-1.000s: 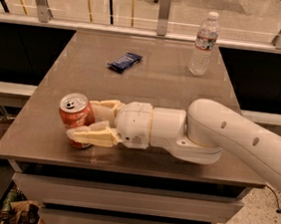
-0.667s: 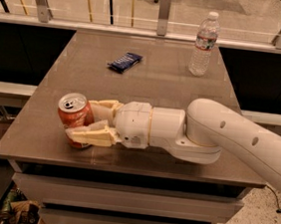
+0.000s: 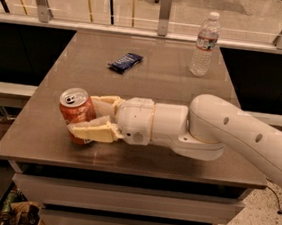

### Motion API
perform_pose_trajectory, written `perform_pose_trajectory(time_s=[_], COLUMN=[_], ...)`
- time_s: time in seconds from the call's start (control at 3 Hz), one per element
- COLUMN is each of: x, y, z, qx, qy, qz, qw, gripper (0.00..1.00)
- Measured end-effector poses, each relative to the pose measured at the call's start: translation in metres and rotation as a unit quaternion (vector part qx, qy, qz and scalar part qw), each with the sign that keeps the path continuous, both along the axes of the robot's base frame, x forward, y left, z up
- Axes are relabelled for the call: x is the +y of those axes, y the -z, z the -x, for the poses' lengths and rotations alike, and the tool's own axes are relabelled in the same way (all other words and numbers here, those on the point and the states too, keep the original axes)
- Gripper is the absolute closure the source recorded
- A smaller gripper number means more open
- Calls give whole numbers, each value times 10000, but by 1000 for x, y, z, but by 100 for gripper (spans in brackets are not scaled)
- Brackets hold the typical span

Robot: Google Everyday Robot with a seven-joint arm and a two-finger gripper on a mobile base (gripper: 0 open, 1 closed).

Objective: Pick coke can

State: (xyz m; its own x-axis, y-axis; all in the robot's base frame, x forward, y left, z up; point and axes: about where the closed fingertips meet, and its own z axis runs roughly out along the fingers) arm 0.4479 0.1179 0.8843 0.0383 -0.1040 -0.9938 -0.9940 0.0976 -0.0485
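Your gripper lies low over the front left part of the table, clenched on the coke can. One of the fingers presses the can's near side and the other lies against its far side. The can leans a little, with its silver top turned up and to the left. The white arm reaches in from your right, running low across the front of the tabletop.

The surface is a brown, faintly glossy slab with pale drawer fronts under it. Behind it runs a glass railing on metal posts, and speckled floor shows at the lower right.

Against the view from just under a second ago, the gripper has closed on the can, but little else differs: the same arm line, and the can in the same spot (if it has risen at all, it is too slight to call).

The can sits near the left edge and close to the front edge. A dark blue snack packet lies well behind it toward the middle. A clear water bottle stands upright near the far right corner, well apart from both. Bare tabletop stretches between the gripper and the packet.
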Motion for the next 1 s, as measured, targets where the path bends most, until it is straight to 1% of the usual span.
perform_pose_trajectory(time_s=[0.33, 0.67, 1.0], x=[-11, -21, -31], y=[-14, -31, -50], z=[-8, -18, -30], qx=[-46, -147, -325], qy=[43, 99, 136], qz=[-36, -25, -59], qw=[10000, 9998, 9994], gripper=[100, 100, 100])
